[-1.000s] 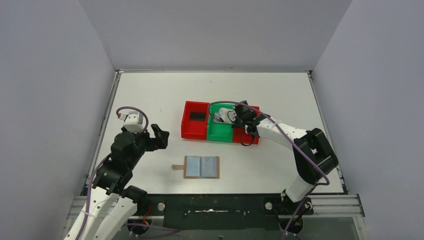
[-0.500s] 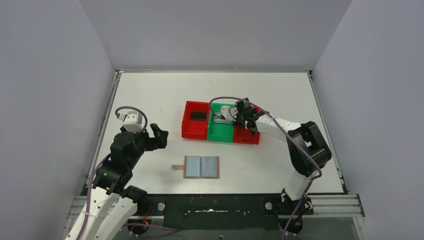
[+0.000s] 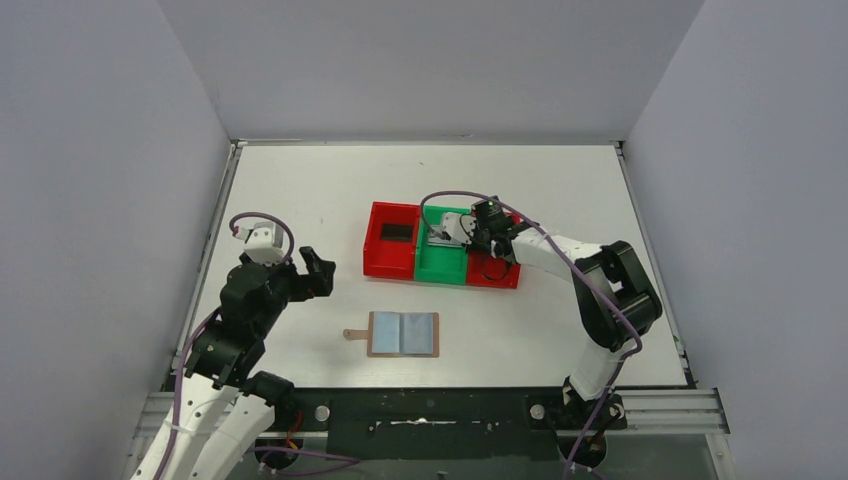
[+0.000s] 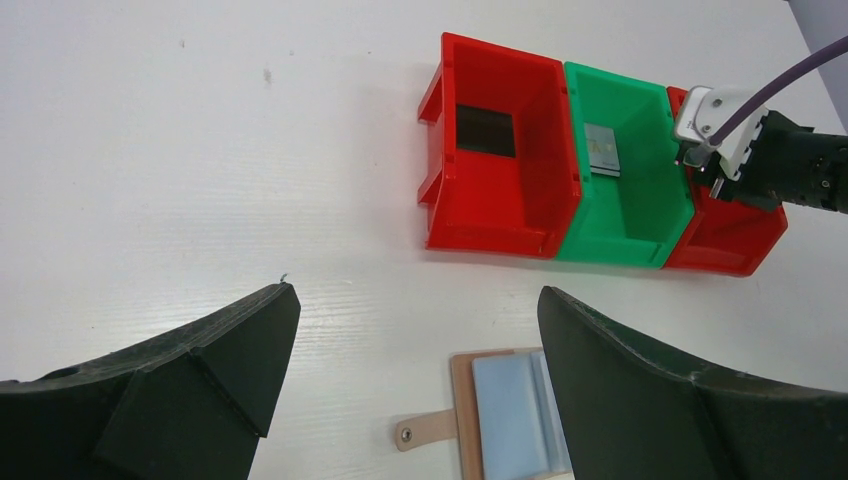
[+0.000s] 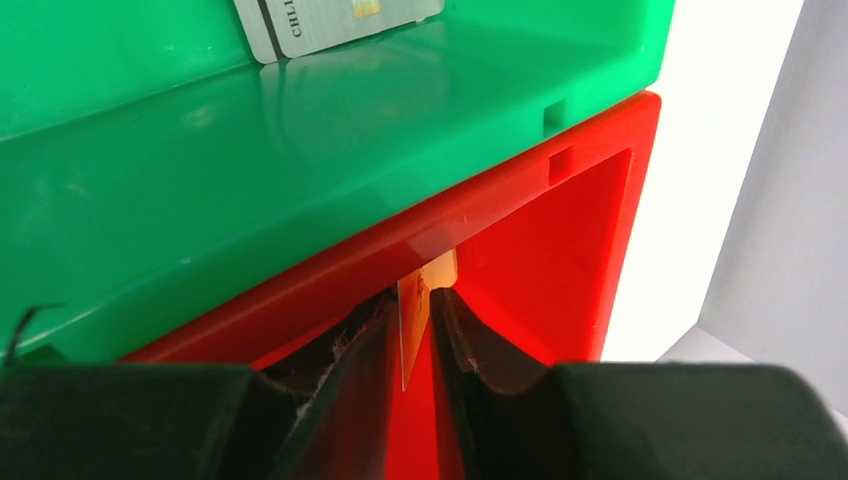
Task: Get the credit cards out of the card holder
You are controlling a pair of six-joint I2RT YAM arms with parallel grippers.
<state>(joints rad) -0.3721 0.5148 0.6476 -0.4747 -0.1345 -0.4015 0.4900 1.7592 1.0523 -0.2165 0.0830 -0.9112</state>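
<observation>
The card holder (image 3: 403, 333) (image 4: 505, 410) lies open on the table, tan with a grey-blue lining, its strap tab pointing left. My left gripper (image 3: 318, 272) (image 4: 417, 292) hovers open, up and to the left of it, with nothing between its fingers. My right gripper (image 3: 486, 244) (image 5: 412, 297) points down into the right red bin (image 3: 497, 279) (image 5: 560, 230). Its jaws stand a little apart, and a gold credit card (image 5: 412, 335) leans loose between them. A silver-grey card (image 4: 601, 150) (image 5: 335, 20) lies in the green bin (image 3: 438, 270). A black card (image 3: 396, 233) (image 4: 485, 130) lies in the left red bin (image 3: 376, 262).
The three bins stand in a row, side by side, at the middle of the table. White table (image 3: 300, 190) stretches around them, bounded by grey walls on three sides. The right arm's purple cable (image 3: 455, 198) arches over the green bin.
My right gripper has slid slightly right over the right red bin, and its jaws have eased apart around the gold card. The left arm and the card holder have stayed put.
</observation>
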